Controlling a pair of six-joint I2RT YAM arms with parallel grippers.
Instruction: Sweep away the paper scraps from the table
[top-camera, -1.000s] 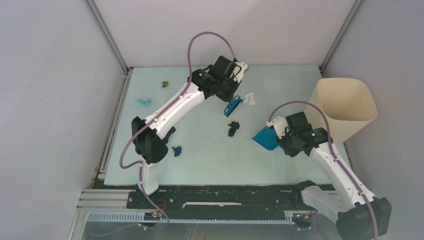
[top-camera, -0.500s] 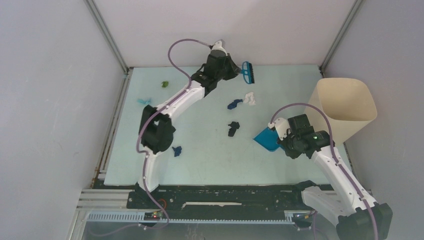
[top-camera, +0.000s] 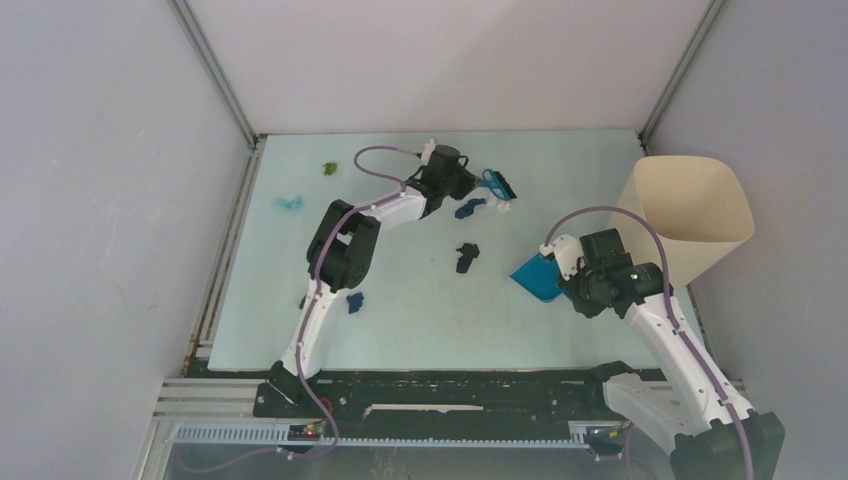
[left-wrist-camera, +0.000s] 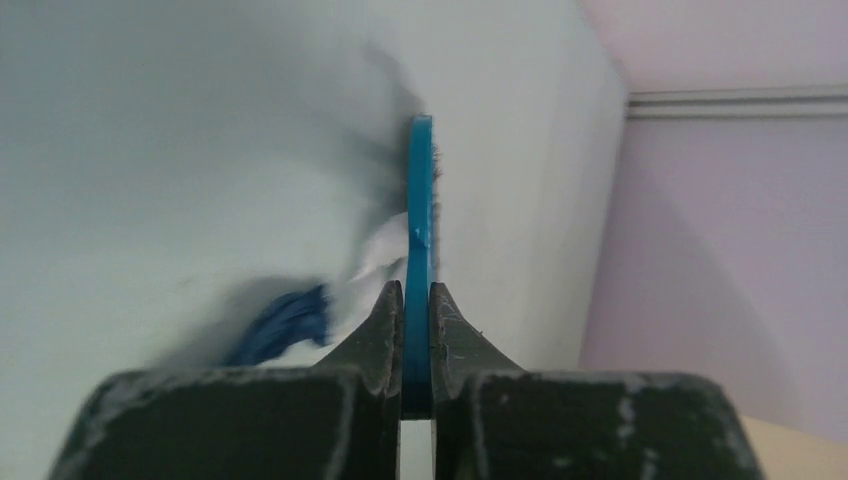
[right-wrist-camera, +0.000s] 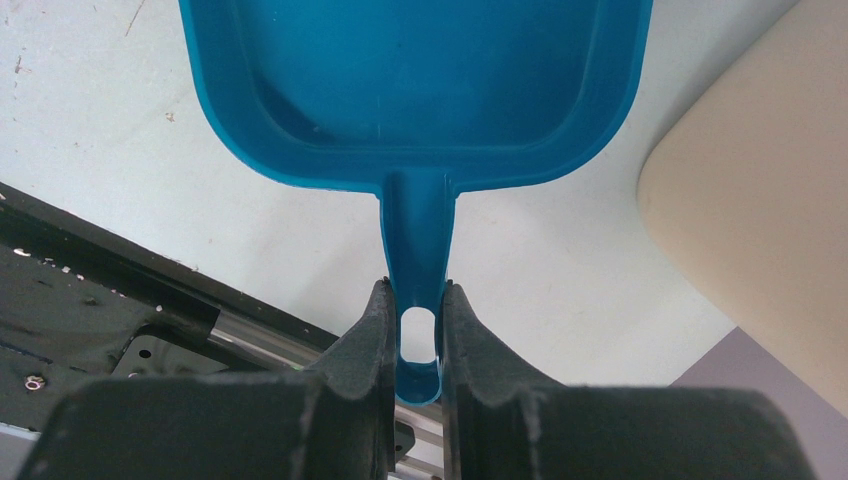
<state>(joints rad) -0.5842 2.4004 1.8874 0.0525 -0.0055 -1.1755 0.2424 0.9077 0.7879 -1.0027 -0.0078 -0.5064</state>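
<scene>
Moved: left arm (top-camera: 385, 210) folded down, brush (top-camera: 499, 184) dropped from far edge to table (top-camera: 400, 320), beside white scrap (left-wrist-camera: 378, 255). Grip: left claw (left-wrist-camera: 417, 295) clamps brush, right claw (right-wrist-camera: 415, 290) clamps dustpan (right-wrist-camera: 420, 80) handle. From brush toward dustpan: white scrap (top-camera: 468, 209), then bare table.

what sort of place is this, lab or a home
Probably a robot lab test cell: bare walls box in a railed table, the left gripper holds a brush, the right gripper a dustpan, with paper scraps scattered about.

No readable writing in any view.
No lettering, label, brand or number can be made out on the brush (left-wrist-camera: 420, 200), dustpan (right-wrist-camera: 415, 90), bin (top-camera: 695, 215) or table (top-camera: 400, 320).
</scene>
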